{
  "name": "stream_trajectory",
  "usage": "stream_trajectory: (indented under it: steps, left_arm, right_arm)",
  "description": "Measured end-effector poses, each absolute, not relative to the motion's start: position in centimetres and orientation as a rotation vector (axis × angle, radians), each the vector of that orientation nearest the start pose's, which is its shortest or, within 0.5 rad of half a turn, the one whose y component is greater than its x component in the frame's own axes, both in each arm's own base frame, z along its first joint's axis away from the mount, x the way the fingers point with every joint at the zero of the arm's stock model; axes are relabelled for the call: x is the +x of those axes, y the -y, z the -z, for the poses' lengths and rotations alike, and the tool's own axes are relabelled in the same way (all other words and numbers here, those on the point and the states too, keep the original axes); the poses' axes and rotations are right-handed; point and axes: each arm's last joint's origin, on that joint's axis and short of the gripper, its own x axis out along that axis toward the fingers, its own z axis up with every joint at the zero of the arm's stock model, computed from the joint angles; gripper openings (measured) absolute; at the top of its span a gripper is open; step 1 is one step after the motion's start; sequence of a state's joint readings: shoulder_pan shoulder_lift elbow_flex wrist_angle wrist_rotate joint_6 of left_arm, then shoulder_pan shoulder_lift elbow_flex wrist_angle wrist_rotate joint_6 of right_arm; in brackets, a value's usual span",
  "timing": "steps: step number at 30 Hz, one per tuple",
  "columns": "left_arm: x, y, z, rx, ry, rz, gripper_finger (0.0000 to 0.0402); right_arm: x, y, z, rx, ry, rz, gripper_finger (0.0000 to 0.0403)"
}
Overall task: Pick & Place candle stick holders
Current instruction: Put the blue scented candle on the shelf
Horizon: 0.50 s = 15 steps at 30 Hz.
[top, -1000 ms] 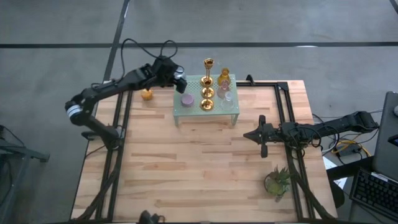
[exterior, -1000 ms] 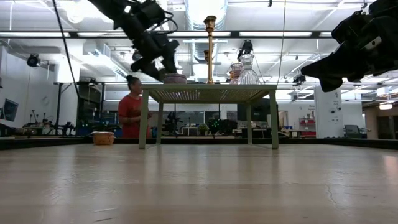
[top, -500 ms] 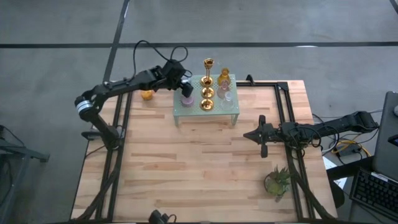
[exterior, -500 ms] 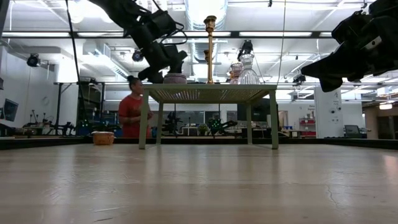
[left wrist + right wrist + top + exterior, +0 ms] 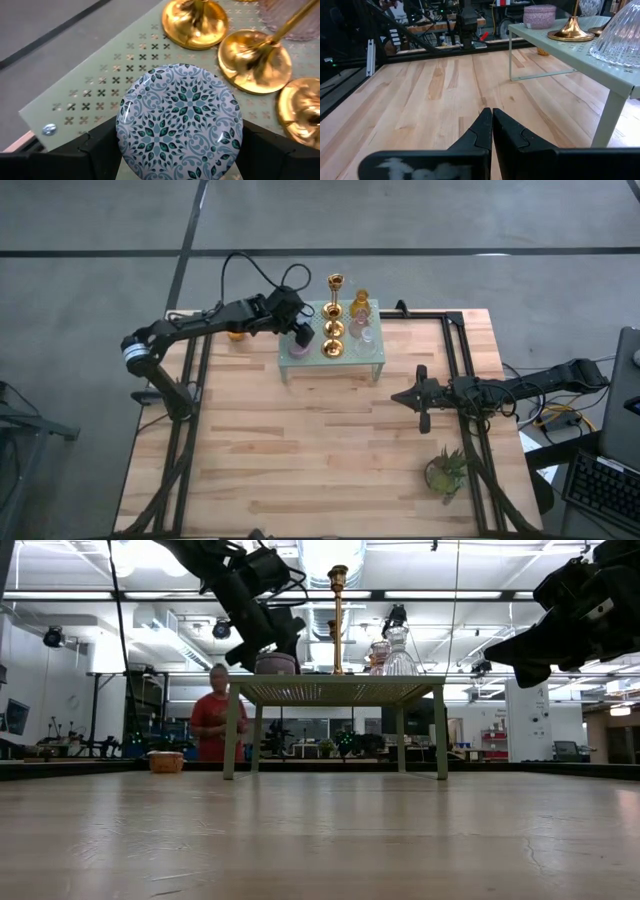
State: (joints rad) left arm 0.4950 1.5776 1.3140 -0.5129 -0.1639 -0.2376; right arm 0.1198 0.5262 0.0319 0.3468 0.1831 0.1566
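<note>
A pale green mesh rack (image 5: 330, 362) stands at the table's far middle. It carries gold stemmed holders (image 5: 333, 330), an amber cup (image 5: 360, 306), a clear cup (image 5: 367, 335) and a purple cup (image 5: 277, 664) with a blue-green patterned lid (image 5: 180, 120). The purple cup stands on the rack's left part. My left gripper (image 5: 180, 147) is open over it, slanting down, one finger on each side of the lid. An orange cup (image 5: 236, 334) sits on the table left of the rack. My right gripper (image 5: 491, 114) is shut and hangs right of centre (image 5: 413, 396). My left gripper has its two fingers (image 5: 102, 147) close against opposite sides of the purple cup's lid rim (image 5: 120, 135), coming slantwise from above and from the table's left. I cannot tell whether they touch it. The cup rests on the rack.
A small green potted plant (image 5: 445, 470) stands near the table's right near corner. Black frame rails (image 5: 190, 420) run along both sides of the table. A person in red (image 5: 210, 725) shows in the room behind. Bare wood lies in front of the rack.
My left gripper has moved from beyond the rack's far left corner toward the table's right and near edge and down. It now stands over the purple cup, with its fingers as wide apart as before.
</note>
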Motion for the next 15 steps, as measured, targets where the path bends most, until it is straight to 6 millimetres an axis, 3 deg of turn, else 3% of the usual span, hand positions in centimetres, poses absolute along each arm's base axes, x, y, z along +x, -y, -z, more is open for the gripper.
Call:
stream_trajectory:
  steps: [15]
  left_arm:
    - [29.71,-16.55,-29.19,-0.322,-0.742,-0.725,0.0326]
  right_arm:
    - [13.07,-1.04,-15.85,0.134,-0.141,0.075,0.0009]
